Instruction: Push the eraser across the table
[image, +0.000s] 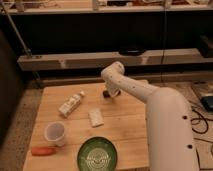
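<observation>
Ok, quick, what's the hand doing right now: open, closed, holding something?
Hand: low over the far side of the table; closed; whether it is holding anything cannot be told.
</observation>
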